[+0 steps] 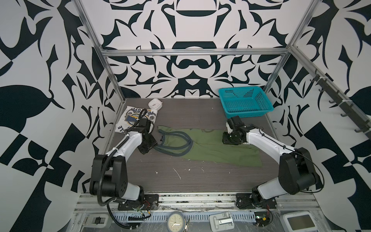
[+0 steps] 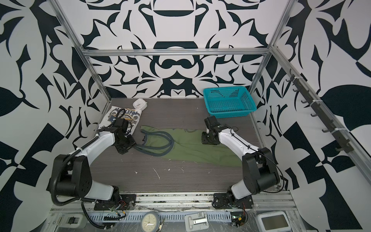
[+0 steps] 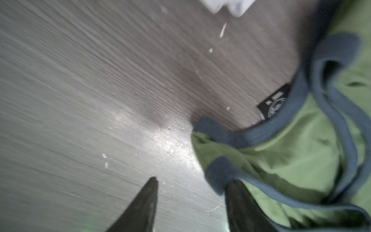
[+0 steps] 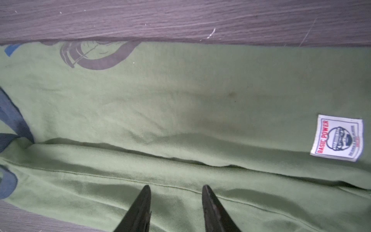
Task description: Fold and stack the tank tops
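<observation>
Left wrist view: shows the left gripper (image 3: pixel 191 180) with jaws moderately apart and nothing between them; rests one fingertip against, or just beside, the navy strap trim of the green tank top (image 3: pixel 281 160)
Right wrist view: shows the right gripper (image 4: pixel 176 186) parted to a middling gap, empty, poised over the green cloth near a long lengthwise crease; contact with the cloth impossible to tell
Green tank top (image 1: pixel 210 148): lies as a long strip across the middle of the table (image 1: pixel 180 176), straps toward the left arm, hem toward the right arm, one long edge folded over the body
White tank top (image 1: pixel 125 122): sits folded into a small packet at the far left corner, emblem up, just beside the small white clock (image 1: pixel 155 103), partly hidden by the left arm
Basket (image 1: pixel 247 114): teal, at the far right corner, well apart from both tops
Step in hand: most likely the gap between folds, with the lengthwise narrowing done, the cloth let go and the crosswise fold not yet made
Next move: calls for a fresh pinch on the strap end through every layer, loose loops gathered in, then a carry over toward the hem with the other end kept flat
After that: calls for lifting the green packet onto the white one without letting it spring apart
</observation>
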